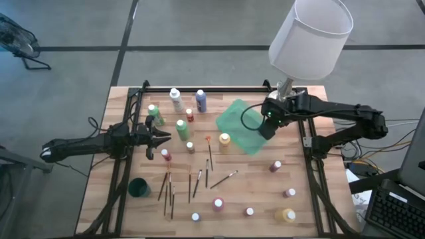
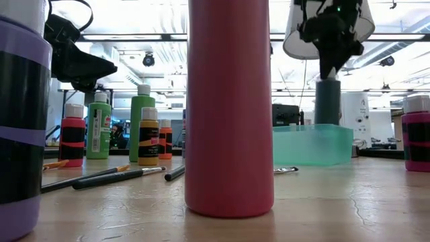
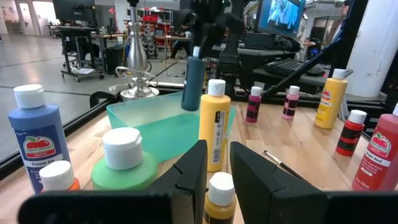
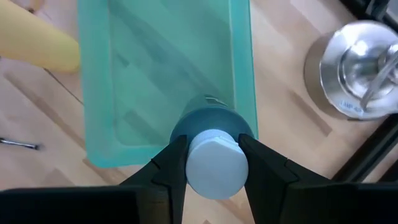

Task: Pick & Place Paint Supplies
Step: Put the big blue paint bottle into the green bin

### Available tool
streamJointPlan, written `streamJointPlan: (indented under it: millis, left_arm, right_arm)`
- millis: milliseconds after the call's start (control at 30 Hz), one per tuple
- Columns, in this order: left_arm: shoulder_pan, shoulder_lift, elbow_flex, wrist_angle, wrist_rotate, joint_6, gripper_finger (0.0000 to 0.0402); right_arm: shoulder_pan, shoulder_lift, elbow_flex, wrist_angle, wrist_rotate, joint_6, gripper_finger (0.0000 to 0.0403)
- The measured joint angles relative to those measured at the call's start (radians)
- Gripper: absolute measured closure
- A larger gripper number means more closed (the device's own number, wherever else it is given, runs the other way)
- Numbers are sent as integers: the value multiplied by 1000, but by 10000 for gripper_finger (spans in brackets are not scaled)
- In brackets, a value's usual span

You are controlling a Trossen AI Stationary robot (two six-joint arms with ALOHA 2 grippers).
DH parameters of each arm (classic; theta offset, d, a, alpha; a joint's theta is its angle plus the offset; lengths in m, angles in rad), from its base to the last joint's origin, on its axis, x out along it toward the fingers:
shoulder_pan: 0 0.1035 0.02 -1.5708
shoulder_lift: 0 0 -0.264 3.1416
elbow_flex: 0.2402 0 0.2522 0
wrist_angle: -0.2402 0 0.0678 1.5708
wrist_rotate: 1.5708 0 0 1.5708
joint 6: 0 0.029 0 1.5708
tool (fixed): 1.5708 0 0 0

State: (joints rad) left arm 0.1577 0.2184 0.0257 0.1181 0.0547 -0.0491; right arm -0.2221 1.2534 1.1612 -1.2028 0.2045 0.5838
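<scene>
Dark fingers on the right gripper [image 4: 211, 163] are clamped on the white cap of a grey-blue paint bottle [image 4: 208, 121], which hangs upright over the near end of the translucent green tray [image 4: 102, 134]. In the low view that bottle [image 2: 328, 101] sits clearly above the tray [image 2: 312, 144], not touching it. From overhead the right gripper [image 1: 268, 125] is over the tray's right edge [image 1: 232, 119], just in front of the lamp with the white shade [image 1: 311, 36].

The left gripper [image 1: 161, 137] hovers well above the left side of the surface [image 1: 265, 199] among a cluster of bottles. Its fingers [image 3: 193, 171] sit with a narrow gap and nothing between them, so empty as far as I can see. Just ahead of them in the wrist view is a small yellow bottle [image 3: 221, 196], a taller yellow one [image 3: 214, 124] beyond it, a green bottle [image 3: 124, 165] off to the side and a blue bottle [image 3: 37, 146] further out.

Everything else is scattered around: white and blue bottles [image 1: 188, 99] at the far edge, green bottles [image 1: 168, 121] near the left gripper, a yellow bottle [image 1: 225, 139] touching the tray's near corner, and pink, red and yellow bottles [image 1: 282, 192] spread over the right and near side. The thin brushes [image 1: 189, 182] lie loose in the middle near part, and a small dark green cup [image 1: 139, 188] stands near the left edge.
</scene>
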Motion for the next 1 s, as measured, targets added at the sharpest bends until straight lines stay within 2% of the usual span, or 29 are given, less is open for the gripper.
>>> streamJointPlan:
  millis: [400,833,1000]
  left_arm:
    - [0,0,0,0,0,0,326]
    - [0,0,0,0,0,0,326]
    - [0,0,0,0,0,0,326]
  right_arm:
    - [-49,-40,-149,110,-37,-4,287]
    - [-109,-67,-157,104,4,-39,287]
    - [-109,-60,-157,112,4,-46,266]
